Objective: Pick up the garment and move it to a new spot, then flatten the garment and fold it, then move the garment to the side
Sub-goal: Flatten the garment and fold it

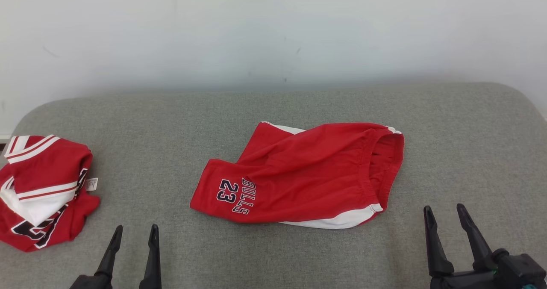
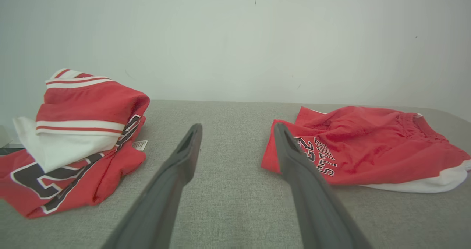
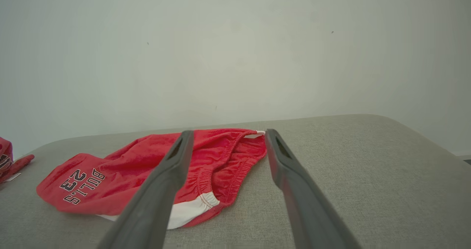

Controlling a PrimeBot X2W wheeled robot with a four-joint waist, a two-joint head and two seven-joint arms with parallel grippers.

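Note:
The garment [image 1: 307, 175] is a pair of red shorts with white side trim and "BULLS 23" in dark letters; it lies loosely folded in the middle of the grey padded surface [image 1: 273, 109], waistband to the right. It lies right of the left wrist's fingers, garment [image 2: 368, 147], and behind the right wrist's left finger, garment [image 3: 121, 175]. My left gripper [image 1: 134, 233] is open near the front edge, left of the shorts and apart from them. My right gripper [image 1: 446, 214] is open at the lower right, just off the waistband, holding nothing.
A second red and white garment [image 1: 42, 190] lies bunched in a heap at the left end of the surface, also in the left wrist view [image 2: 81, 138]. A pale wall [image 1: 273, 32] rises right behind the surface. The surface's rounded right end [image 3: 423, 138] drops off.

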